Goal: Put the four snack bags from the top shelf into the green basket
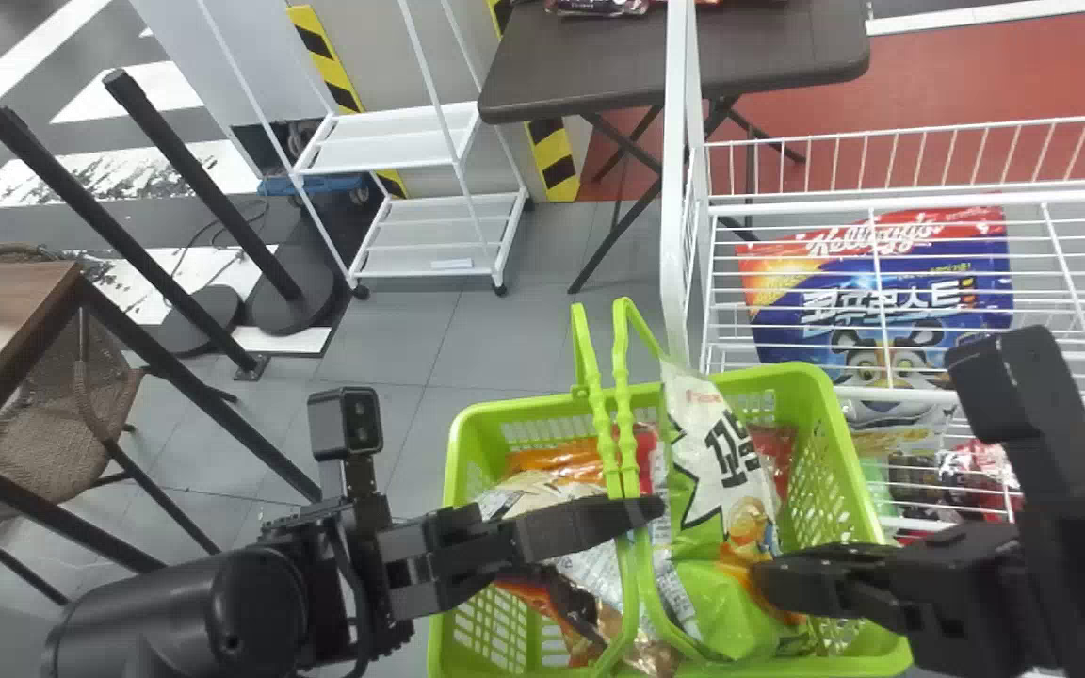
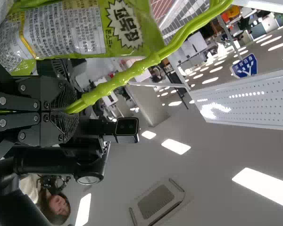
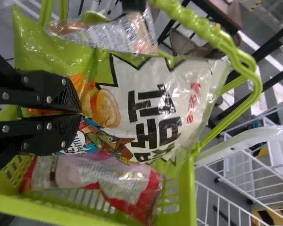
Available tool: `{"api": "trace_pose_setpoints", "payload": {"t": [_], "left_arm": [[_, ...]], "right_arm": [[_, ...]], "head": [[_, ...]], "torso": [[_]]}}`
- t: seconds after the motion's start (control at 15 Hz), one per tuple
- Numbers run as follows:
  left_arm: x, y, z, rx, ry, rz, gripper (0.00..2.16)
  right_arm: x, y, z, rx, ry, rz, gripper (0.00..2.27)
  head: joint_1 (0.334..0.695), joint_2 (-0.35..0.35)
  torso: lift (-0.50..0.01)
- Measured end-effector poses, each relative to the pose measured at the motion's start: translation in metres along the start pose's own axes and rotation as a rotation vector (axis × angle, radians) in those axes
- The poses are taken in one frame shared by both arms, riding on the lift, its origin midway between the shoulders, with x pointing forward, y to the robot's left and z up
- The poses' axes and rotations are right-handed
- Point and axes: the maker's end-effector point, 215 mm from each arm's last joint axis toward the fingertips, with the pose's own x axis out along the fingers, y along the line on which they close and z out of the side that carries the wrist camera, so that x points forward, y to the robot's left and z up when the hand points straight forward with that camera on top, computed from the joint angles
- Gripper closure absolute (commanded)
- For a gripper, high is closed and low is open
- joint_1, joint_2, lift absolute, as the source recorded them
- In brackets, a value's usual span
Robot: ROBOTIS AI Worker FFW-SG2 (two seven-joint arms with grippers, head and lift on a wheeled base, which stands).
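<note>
Green basket, lower centre of the frame.
The left end effector pinches its handles; the right end effector, lower right, pinches a green-and-white snack bag.

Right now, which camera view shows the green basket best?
The head view: it shows the basket from above, with most of its rim. The right wrist view shows part of its wall and handles; the left wrist view, its handles between the left hand's fingers.
</note>
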Motion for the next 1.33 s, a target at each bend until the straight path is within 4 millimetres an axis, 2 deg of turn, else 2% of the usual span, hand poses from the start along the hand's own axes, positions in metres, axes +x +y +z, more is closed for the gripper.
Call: {"api": "trace_pose_setpoints", "payload": {"t": [0.2, 0.47, 0.6, 0.67, 0.8, 0.93, 1.07, 1.33], "left_arm": [[-0.006, 0.001, 0.0, -0.002, -0.009, 0.013, 2.15], [-0.014, 0.002, -0.004, -0.011, -0.017, 0.032, 2.15], [-0.019, 0.003, -0.008, -0.018, -0.021, 0.044, 2.15], [-0.022, 0.003, -0.01, -0.019, -0.022, 0.051, 2.15], [-0.024, 0.001, -0.013, -0.019, -0.02, 0.059, 2.15], [-0.024, -0.002, -0.016, -0.017, -0.013, 0.063, 2.15], [-0.024, -0.004, -0.02, -0.019, -0.007, 0.065, 2.15], [-0.027, -0.007, -0.03, -0.03, 0.002, 0.075, 2.15]], "right_arm": [[-0.019, -0.01, 0.01, 0.0, -0.046, -0.027, 0.0], [-0.061, -0.038, 0.052, 0.035, -0.213, -0.07, 0.01], [-0.089, -0.077, 0.086, 0.054, -0.368, -0.174, 0.01], [-0.104, -0.105, 0.101, 0.046, -0.452, -0.273, 0.01], [-0.13, -0.151, 0.121, -0.007, -0.597, -0.461, 0.01], [-0.156, -0.181, 0.136, -0.114, -0.744, -0.634, 0.01], [-0.161, -0.195, 0.131, -0.239, -0.802, -0.762, 0.01], [-0.162, -0.221, 0.087, -0.251, -0.829, -0.823, 0.01]], "head": [[0.695, 0.292], [0.695, 0.237], [0.695, 0.163], [0.695, 0.099], [0.695, 0.041], [0.695, -0.013], [0.695, -0.055], [0.695, -0.098]], "torso": [[-0.005], [-0.005], [-0.005], [-0.005], [-0.005], [-0.005], [-0.005], [-0.005]]}}
